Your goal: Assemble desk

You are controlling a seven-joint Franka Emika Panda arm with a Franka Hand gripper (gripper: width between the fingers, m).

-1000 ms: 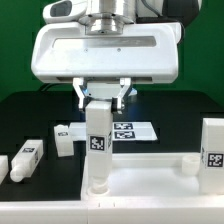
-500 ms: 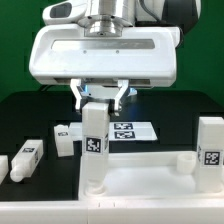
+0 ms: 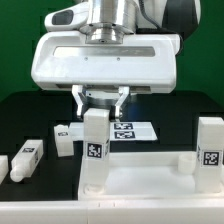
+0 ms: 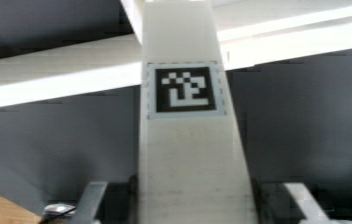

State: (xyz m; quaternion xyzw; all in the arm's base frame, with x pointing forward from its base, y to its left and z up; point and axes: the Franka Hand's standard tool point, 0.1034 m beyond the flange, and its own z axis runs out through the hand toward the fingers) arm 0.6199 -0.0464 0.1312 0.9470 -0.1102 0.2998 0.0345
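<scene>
A white square leg with a black-and-white tag stands upright at the corner of the white tabletop panel, toward the exterior view's left. My gripper hangs just over the leg's top, with its fingers closed on either side. In the wrist view the leg runs between the two fingers. The gripper is closed on the leg. The leg's foot and the socket show in the exterior view.
A second leg stands upright at the tabletop's corner on the exterior view's right. Two more legs lie on the black table to the left. The marker board lies behind the standing leg.
The fingers still grip the leg. The leg sits lower than before, and the gripper body has come down a little.
</scene>
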